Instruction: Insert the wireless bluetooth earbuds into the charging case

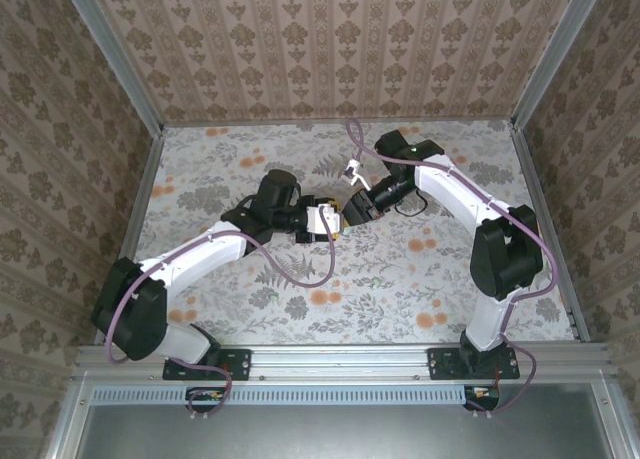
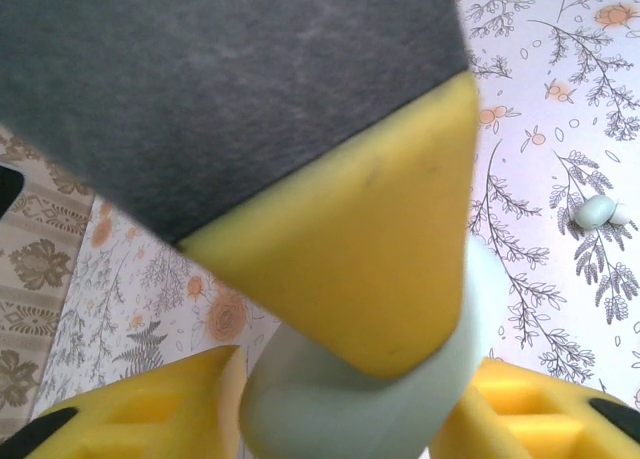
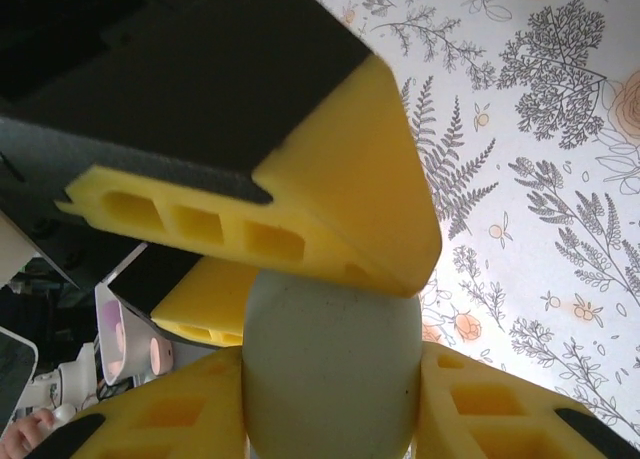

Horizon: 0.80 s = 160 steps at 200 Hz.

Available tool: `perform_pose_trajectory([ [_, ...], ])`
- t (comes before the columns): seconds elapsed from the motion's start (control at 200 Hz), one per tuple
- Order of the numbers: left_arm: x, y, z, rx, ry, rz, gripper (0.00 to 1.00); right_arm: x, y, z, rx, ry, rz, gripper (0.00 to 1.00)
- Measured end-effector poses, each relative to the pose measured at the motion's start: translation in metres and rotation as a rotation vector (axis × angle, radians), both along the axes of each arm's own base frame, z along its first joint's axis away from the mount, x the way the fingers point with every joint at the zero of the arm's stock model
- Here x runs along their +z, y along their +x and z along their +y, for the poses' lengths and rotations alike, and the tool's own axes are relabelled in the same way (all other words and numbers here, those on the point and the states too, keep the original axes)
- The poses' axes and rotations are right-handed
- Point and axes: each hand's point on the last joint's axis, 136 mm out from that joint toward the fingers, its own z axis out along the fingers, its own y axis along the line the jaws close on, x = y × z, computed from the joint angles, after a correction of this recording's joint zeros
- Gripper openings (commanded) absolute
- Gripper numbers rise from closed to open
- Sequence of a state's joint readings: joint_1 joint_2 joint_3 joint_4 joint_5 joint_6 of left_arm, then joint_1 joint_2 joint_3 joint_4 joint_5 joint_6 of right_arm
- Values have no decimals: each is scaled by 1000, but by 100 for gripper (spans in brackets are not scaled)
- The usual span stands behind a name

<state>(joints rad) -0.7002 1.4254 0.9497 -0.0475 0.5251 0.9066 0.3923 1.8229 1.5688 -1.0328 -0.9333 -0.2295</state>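
Landmark: charging case [image 3: 335,349], a pale mint-green oval, held above the table [image 1: 400,299] near its middle, where the two arms meet.
Right gripper [image 3: 330,409]: its yellow fingers press against the two sides of the case, pinching the near end.
Left gripper [image 2: 345,389]: comes at the case from the opposite side. The case sits between its yellow fingers and they are still closing, not yet pinching it.
In the way: in the left wrist view, a right finger [image 2: 350,259] with its dark grey back lies across the top of the case and covers most of the picture. In the right wrist view, a left finger [image 3: 300,199] lies over the case's far end in the same way. From above, the two grippers hide the case.
Earbuds [image 2: 597,211]: a tiny pale light-blue bit with a smaller, paler bit touching it, lying on the flowered table well apart from the case, to its upper right in the left wrist view. Whether this is one earbud or two cannot be told.
Around: patterned walls [image 1: 330,39] enclose the table on three sides. A purple cable [image 1: 328,264] loops off the left arm just below the case in the top view.
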Motion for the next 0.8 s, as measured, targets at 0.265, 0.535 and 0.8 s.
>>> perform_pose_trajectory([
  [0.265, -1, 1, 1, 18, 3, 12, 31, 0, 1, -1, -17, -11, 23, 54],
  [0.535, 6, 1, 4, 86, -29, 77, 27, 13, 25, -10, -128, -26, -85, 69],
  [0.8, 6, 12, 20, 249, -104, 305, 24, 63, 47, -57, -370, 102, -310, 72],
])
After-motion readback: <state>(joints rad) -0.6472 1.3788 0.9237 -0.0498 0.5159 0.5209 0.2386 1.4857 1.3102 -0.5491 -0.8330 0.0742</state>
